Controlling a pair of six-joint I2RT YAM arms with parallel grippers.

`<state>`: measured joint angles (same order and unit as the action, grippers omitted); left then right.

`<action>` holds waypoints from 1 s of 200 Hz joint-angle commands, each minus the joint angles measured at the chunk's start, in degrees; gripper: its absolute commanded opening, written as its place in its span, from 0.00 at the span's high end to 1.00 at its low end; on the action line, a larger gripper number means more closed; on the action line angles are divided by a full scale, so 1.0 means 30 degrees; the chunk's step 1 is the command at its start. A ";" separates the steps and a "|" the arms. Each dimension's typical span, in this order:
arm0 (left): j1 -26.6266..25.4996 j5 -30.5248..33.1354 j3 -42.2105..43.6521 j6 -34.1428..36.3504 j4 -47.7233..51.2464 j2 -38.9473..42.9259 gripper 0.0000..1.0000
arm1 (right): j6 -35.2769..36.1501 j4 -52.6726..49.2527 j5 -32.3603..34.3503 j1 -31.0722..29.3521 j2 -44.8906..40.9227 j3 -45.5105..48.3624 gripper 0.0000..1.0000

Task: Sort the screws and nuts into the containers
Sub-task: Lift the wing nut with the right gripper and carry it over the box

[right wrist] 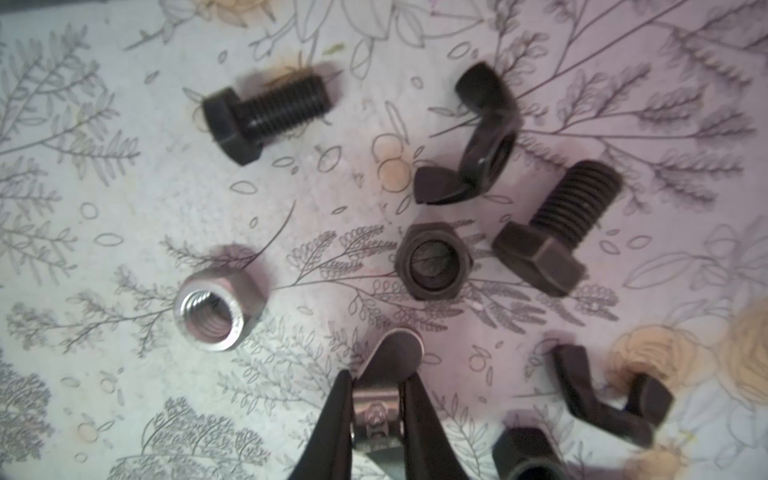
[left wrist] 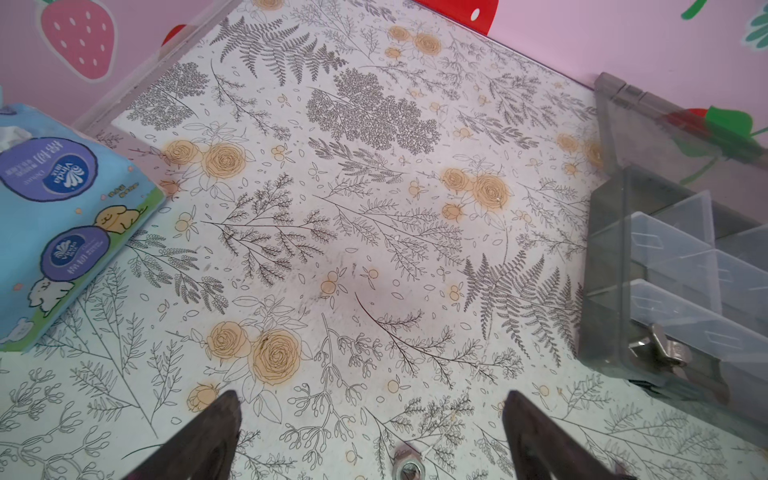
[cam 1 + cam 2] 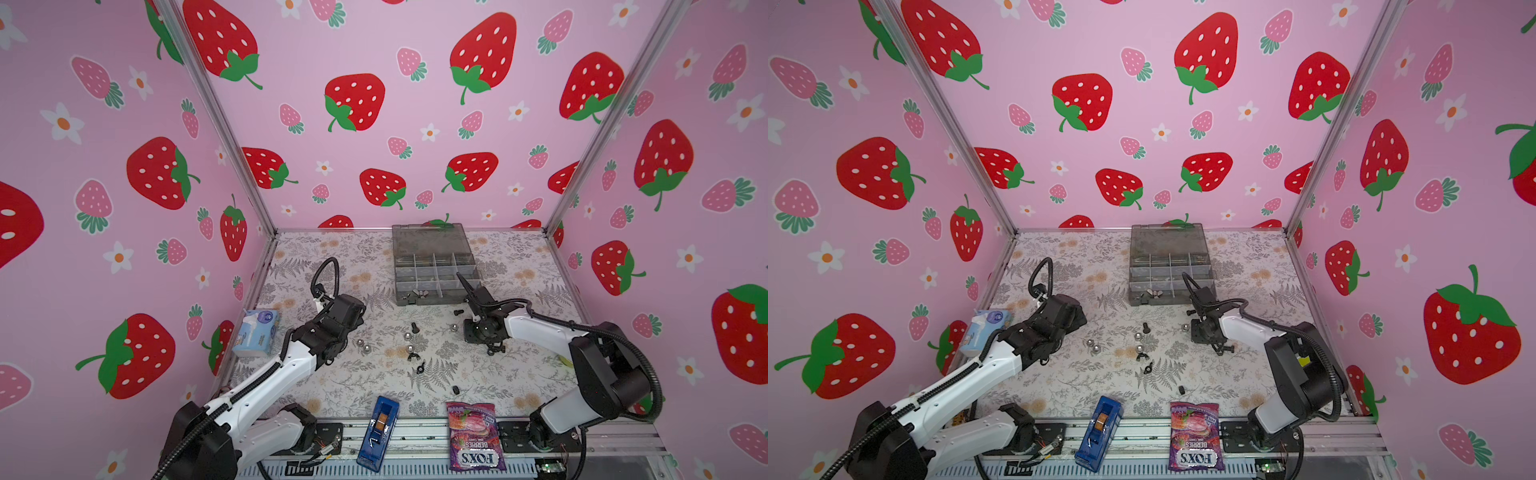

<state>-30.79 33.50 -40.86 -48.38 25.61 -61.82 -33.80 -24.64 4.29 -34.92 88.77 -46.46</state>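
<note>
The right gripper (image 1: pixel 376 386) is clamped on a silver wing nut (image 1: pixel 382 411), which sits squeezed between its two black fingers (image 1: pixel 332 436). In both top views this grip is just in front of the organiser box (image 3: pixel 432 301), off its right front corner. Just beyond the fingertips, loose on the mat (image 3: pixel 332 374), lie a black hex nut (image 1: pixel 434 259), a silver hex nut (image 1: pixel 216 307), two black bolts (image 1: pixel 266 114) and two black wing nuts (image 1: pixel 478 137), none touching the fingers. The left gripper (image 2: pixel 370 411) is spread wide and empty over the mat, left of the box. The box's lid stands up, and stored wing nuts (image 3: pixel 416 295) lie in its front-left cell.
</note>
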 commanded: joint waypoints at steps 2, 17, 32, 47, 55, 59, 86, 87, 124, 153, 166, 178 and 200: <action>0.0317 0.0898 0.0258 -0.0806 0.0718 0.0430 0.01 | -0.0131 -0.0758 0.0659 -0.0529 -0.0538 -0.1182 0.96; 0.0476 0.0833 0.0476 -0.0905 0.0709 0.0653 0.01 | 0.0001 -0.0592 0.0707 -0.0737 -0.0786 -0.1701 0.96; 0.0644 0.0732 0.0655 -0.0911 0.0612 0.0870 0.01 | 0.0125 -0.0173 0.0707 -0.0869 -0.0854 -0.2222 0.96; 0.0785 0.0671 0.0773 -0.0898 0.0506 0.0992 0.01 | 0.0322 0.0595 0.0648 -0.0900 -0.0800 -0.2729 0.96; 0.0783 0.0657 0.0845 -0.0841 0.0373 0.1036 0.01 | 0.0419 0.1121 0.0648 -0.0886 -0.0692 -0.3057 0.96; 0.0813 0.0652 0.0889 -0.0849 0.0320 0.1077 0.01 | 0.0482 0.1417 0.0623 -0.0899 -0.0612 -0.3237 0.96; 0.0945 0.0499 0.1021 -0.0823 0.0082 0.1156 0.01 | 0.1252 0.3238 -0.0209 -0.0900 0.0562 -0.4836 0.97; 0.0945 0.0497 0.1022 -0.0815 0.0080 0.1170 0.01 | 0.1279 0.3250 -0.0234 -0.0900 0.0647 -0.4929 0.97; 0.1013 0.0524 0.1078 -0.0602 0.0003 0.1385 0.01 | 0.2118 0.3710 -0.0926 -0.0929 0.3062 -0.7688 0.99; 0.1022 0.0531 0.1428 -0.0667 -0.0314 0.1682 0.01 | 0.2701 0.3874 -0.1076 -0.1043 0.4357 -0.8964 0.99; 0.1018 0.0497 0.1514 -0.0708 -0.0390 0.1809 0.01 | 0.3022 0.3893 -0.1149 -0.1133 0.4802 -0.9329 0.99; 0.1030 0.0476 0.1550 -0.0690 -0.0468 0.1867 0.01 | 0.3437 0.3836 -0.1138 -0.1272 0.5237 -0.9676 0.99; 0.1054 0.0444 0.1495 -0.0554 -0.0453 0.1791 0.01 | 0.4049 0.3311 -0.0580 -0.1569 0.6071 -1.0429 0.99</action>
<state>-27.97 33.43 -36.12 -49.54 24.64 -56.86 -25.17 -13.78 1.65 -38.46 104.77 -74.52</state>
